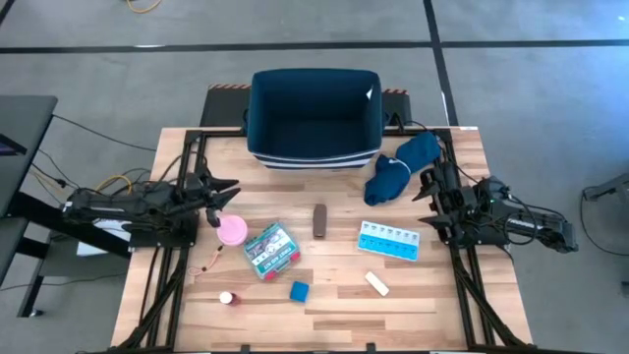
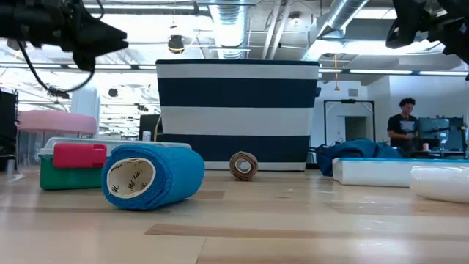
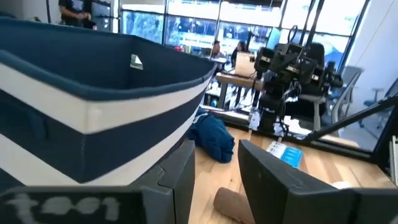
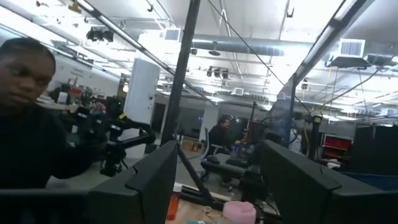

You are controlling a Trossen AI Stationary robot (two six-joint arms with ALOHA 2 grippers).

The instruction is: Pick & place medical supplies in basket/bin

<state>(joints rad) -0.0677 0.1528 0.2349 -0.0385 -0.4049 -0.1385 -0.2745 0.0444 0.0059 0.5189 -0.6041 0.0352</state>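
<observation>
High view, left to right, with the desk (image 1: 324, 295) read as a clock face. At 9 o'clock the left end effector (image 1: 224, 199) hangs above the desk edge; its fingers (image 3: 180, 180) stand part open with nothing between them. Just beside its tip, toward centre, lies the clear tub with a round pink lid. At 7 o'clock sits the tiny red-white bottle (image 1: 226, 297). The green-white-red box (image 1: 270, 250) lies between tub and centre, the blue bandage roll near 6 o'clock. The brown bandage roll rests at the centre. At 12 o'clock the dark navy basket (image 1: 314, 147) stands at the far edge, its pale stripe showing; no supplies show inside it. The white wrapped roll lies near 5 o'clock. The light blue pill organizer (image 1: 389, 241) lies at about 3 o'clock. A soft blue cloth (image 1: 398, 167) is bunched at 2 o'clock, beside the basket's right corner. The right end effector (image 1: 428, 202) hovers at 3 o'clock just beyond the organizer; its fingers (image 4: 152, 180) are part open and empty. A person (image 4: 28, 124) shows in the right wrist view, beyond the desk.
</observation>
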